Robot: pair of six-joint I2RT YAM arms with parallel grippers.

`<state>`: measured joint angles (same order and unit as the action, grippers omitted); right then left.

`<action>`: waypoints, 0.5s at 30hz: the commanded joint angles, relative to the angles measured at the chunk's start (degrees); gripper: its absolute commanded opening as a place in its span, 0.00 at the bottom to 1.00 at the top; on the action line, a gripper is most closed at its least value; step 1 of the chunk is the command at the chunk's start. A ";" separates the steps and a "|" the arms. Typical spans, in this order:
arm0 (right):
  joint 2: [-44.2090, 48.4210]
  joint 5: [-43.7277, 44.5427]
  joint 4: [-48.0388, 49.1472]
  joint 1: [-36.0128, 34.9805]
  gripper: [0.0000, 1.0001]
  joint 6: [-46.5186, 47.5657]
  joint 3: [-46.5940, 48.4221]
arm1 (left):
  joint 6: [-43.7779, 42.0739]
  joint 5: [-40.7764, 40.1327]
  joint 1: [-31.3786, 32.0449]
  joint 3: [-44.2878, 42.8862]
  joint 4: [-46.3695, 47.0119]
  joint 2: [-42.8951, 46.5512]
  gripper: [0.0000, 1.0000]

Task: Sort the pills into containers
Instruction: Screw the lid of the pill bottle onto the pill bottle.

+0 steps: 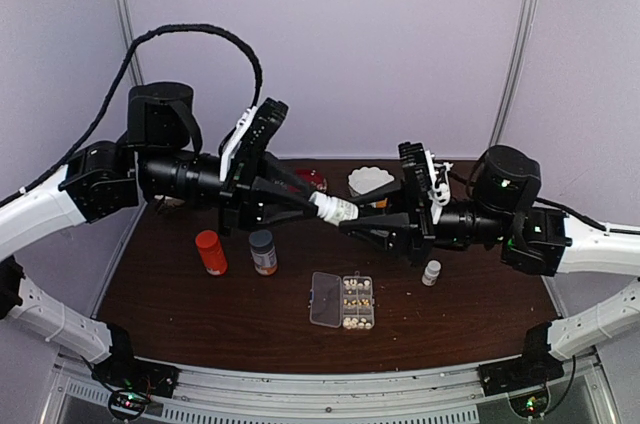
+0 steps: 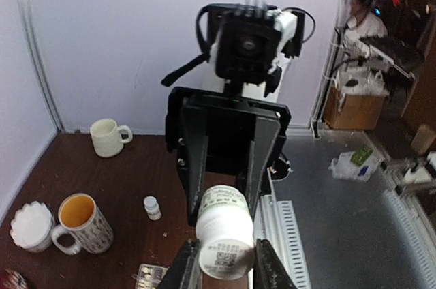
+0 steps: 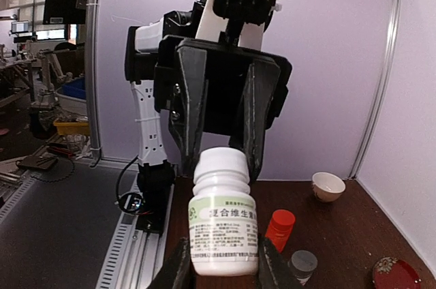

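A white pill bottle (image 1: 335, 210) with a green-edged label hangs above the table, held between both arms. My left gripper (image 2: 226, 265) is shut on its capped end, which bears a QR code (image 2: 226, 259). My right gripper (image 3: 218, 268) is shut on the labelled body (image 3: 223, 234), with the cap pointing away toward the left fingers (image 3: 194, 108). Below, the clear pill box (image 1: 343, 301) lies on the table with its lid open. Pale pills (image 1: 357, 302) fill its right-hand containers. A corner of the box (image 2: 151, 275) shows in the left wrist view.
A red-capped orange bottle (image 1: 211, 252) and a grey-capped bottle (image 1: 263, 252) stand left of the box. A small white vial (image 1: 431, 272) stands to its right. A white scalloped bowl (image 1: 371, 180) sits at the back. Two mugs (image 2: 83, 222) (image 2: 109, 137) appear in the left wrist view.
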<state>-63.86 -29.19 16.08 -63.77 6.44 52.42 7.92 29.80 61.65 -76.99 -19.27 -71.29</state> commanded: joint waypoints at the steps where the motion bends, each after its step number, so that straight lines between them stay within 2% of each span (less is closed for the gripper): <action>1: 0.05 -13.60 0.75 -1.38 0.00 -8.86 2.74 | -34.50 1.04 2.51 -2.85 -5.27 -5.57 0.00; 3: 0.92 -13.93 1.35 -1.37 0.00 -10.90 1.65 | -43.26 -0.38 2.57 -3.83 -7.74 -5.94 0.00; 6: 1.79 -14.07 0.80 -1.36 0.00 -12.96 0.89 | -49.49 -3.78 2.51 -6.53 -9.82 -7.67 0.00; 9: 2.15 -14.17 1.83 -1.28 0.00 -15.69 0.07 | -62.94 -5.90 2.88 -9.00 -15.30 -9.62 0.00; 15: 1.59 -16.29 10.50 -1.29 0.00 -22.20 -3.28 | -84.19 -15.20 4.36 -2.89 -10.35 -8.28 0.00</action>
<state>-61.58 -38.00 14.85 -63.29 -10.31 49.39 -55.88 27.53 65.84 -84.58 -33.01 -75.68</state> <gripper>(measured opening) 0.276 0.234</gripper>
